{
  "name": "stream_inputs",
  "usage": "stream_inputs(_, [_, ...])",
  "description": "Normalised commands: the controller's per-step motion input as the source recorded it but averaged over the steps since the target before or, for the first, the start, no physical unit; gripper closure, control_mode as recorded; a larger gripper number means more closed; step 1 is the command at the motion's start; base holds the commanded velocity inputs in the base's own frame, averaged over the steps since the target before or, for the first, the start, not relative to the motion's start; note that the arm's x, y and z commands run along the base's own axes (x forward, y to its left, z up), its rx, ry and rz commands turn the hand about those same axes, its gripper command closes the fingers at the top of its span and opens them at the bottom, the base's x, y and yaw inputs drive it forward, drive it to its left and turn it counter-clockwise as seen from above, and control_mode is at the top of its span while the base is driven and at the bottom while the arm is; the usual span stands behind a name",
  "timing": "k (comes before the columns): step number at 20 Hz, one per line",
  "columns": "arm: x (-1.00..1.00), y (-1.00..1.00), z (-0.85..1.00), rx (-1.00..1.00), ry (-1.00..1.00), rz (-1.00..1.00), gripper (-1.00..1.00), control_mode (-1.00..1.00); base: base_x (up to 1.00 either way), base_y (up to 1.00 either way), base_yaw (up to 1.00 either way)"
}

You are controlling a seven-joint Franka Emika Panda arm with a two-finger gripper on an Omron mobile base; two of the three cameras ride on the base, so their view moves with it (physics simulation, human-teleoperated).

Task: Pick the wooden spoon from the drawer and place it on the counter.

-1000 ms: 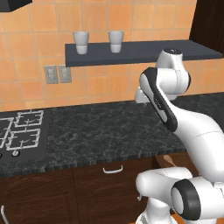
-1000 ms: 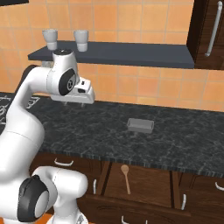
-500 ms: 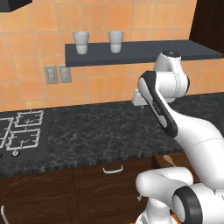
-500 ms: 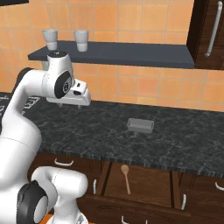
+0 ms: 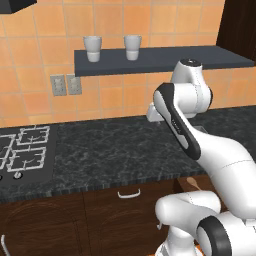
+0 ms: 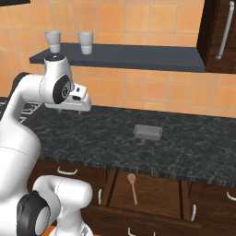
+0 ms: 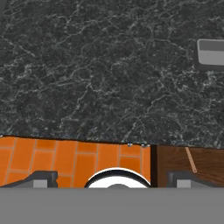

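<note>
Landmark: the counter (image 6: 193, 152), long black speckled stone, running the width of both base views.

Arm: rises from the base in front of the counter, bends up at the elbow, and carries its hand high above the counter's left-centre part, level with the orange tiled wall (image 6: 152, 90) behind. The gripper (image 6: 79, 109) points down at the stone; the hand view looks straight onto the counter top, with its front edge and the orange floor below. Two dark fingertips (image 7: 41, 179) show at the bottom of that view, spread wide apart with nothing between them. Hand well clear of the counter, touching nothing.

Drawer (image 6: 152, 190): pulled out below the counter's front edge, right of the arm, reddish-brown inside, flanked by dark cabinet fronts with pale handles.

Shelf (image 6: 124, 56): dark grey, on the wall above the counter, two pale cups (image 6: 85, 42) standing on its left part. Dark tall cabinet (image 6: 221, 34) at the shelf's right end.

Hob (image 5: 22, 152): set in the counter's far left end, seen in the left base view. Wall sockets (image 5: 66, 85) above it.

Small grey tray (image 6: 148, 132): on the counter, right of the hand, above the drawer; it appears at the hand view's right edge.

Wooden spoon (image 6: 132, 186): lying flat on the drawer floor, left of centre, bowl toward the counter, handle toward the drawer front. Nothing lies over it; the gripper is well apart, up and to the left.
</note>
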Motion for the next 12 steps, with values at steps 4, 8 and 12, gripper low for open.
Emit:
stream_inputs(4, [0.0, 0.0, 0.0, 0.0, 0.0, 0.0, -1.0, -1.0, 0.0, 0.0, 0.0])
stream_inputs(8, [0.0, 0.0, 0.0, 0.0, 0.0, 0.0, -1.0, -1.0, 0.0, 0.0, 0.0])
stream_inputs(12, [0.0, 0.04, -0.02, 0.0, 0.02, 0.0, -1.0, -1.0, 0.0, 0.0, 0.0])
